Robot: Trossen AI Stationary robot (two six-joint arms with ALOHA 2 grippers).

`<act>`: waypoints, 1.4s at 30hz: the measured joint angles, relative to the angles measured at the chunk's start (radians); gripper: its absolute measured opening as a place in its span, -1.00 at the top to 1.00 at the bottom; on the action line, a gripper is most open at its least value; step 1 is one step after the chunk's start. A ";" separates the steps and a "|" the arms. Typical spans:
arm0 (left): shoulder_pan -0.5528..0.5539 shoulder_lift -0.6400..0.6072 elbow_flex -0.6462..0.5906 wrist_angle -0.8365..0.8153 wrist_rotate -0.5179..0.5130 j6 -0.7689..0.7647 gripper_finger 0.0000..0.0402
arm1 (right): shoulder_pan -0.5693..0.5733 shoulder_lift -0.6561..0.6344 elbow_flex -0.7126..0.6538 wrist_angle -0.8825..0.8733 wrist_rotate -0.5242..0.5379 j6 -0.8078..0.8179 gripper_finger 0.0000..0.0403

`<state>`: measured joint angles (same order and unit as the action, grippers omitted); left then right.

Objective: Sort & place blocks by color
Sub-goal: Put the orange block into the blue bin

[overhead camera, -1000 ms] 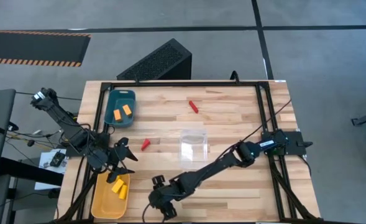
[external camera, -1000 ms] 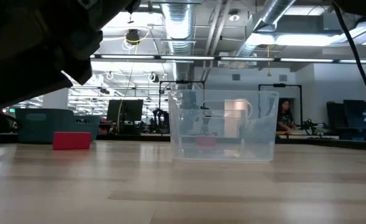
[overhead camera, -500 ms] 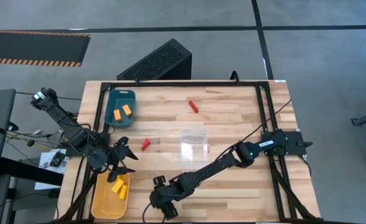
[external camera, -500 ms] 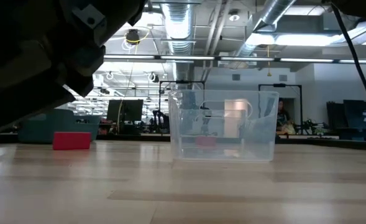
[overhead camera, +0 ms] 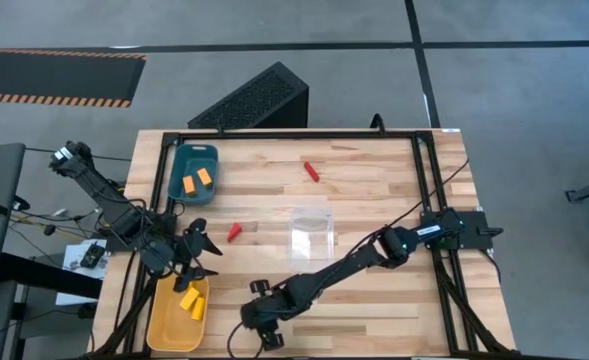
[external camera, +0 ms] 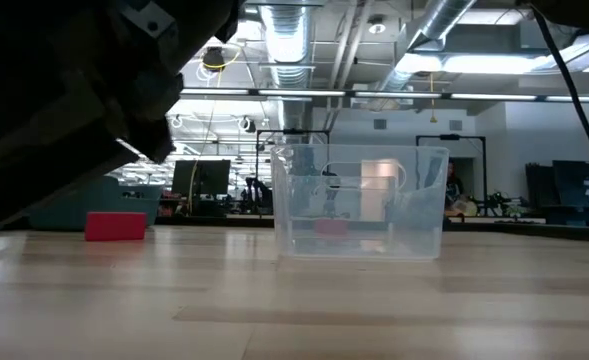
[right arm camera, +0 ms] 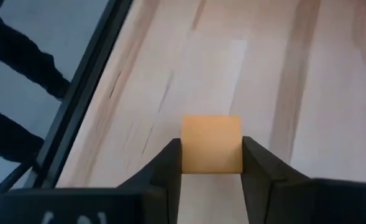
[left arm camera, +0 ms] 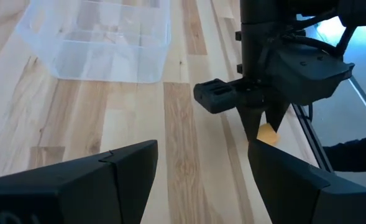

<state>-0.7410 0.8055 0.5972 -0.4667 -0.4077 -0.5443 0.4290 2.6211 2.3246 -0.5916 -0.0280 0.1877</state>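
My right gripper (overhead camera: 261, 322) is at the table's near edge, pointing down, shut on an orange cube (right arm camera: 211, 144), which also shows in the left wrist view as orange cube (left arm camera: 268, 133). My left gripper (overhead camera: 202, 256) is open and holds nothing, just beyond the far end of the yellow tray (overhead camera: 162, 318), where yellow blocks (overhead camera: 192, 300) lie. Two orange blocks (overhead camera: 197, 181) lie in the teal tray (overhead camera: 196, 153). One red block (overhead camera: 234, 232) lies flat on the wood left of the clear box (overhead camera: 311, 232). Another red block (overhead camera: 312, 171) lies farther back. My right gripper pinches the orange cube between its two fingers (right arm camera: 168, 167), one on each of two opposite side faces (right arm camera: 189, 163). The fingers come from above, pointing down. The cube sits at their free ends (left arm camera: 261, 127); whether it is clear of the table I cannot tell.
A black metal rail (right arm camera: 77, 118) runs along the table's near edge beside my right gripper. The right arm (external camera: 64, 90) fills the low view's left side. A black slatted case (overhead camera: 254, 98) lies beyond the far edge. Bare wood (overhead camera: 374, 190) lies right of the clear box.
My right arm has shifted a little toward the table's right, its fingers now shut on the cube. In the low view its dark bulk has spread upward and to the right. The left arm and the loose blocks have kept still.
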 joint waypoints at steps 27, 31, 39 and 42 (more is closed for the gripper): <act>0.447 -0.002 0.002 0.388 0.001 0.203 -0.18 | -0.145 -0.461 -0.335 -0.350 0.106 -0.148 0.31; 0.544 -0.001 0.003 0.424 -0.031 0.165 -0.18 | -0.218 -0.641 -0.639 -0.095 -0.070 -0.191 0.34; 0.616 0.017 0.003 0.429 -0.216 -0.013 -0.18 | -0.392 -1.052 -1.053 0.194 -0.253 -0.317 0.30; 0.633 0.044 0.003 0.496 -0.262 -0.101 -0.18 | -0.474 -1.171 -1.152 0.239 -0.269 -0.355 0.30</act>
<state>-0.1076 0.8496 0.6004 0.0294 -0.6694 -0.6449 -0.0450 1.4499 1.1723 -0.3524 -0.2974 -0.1675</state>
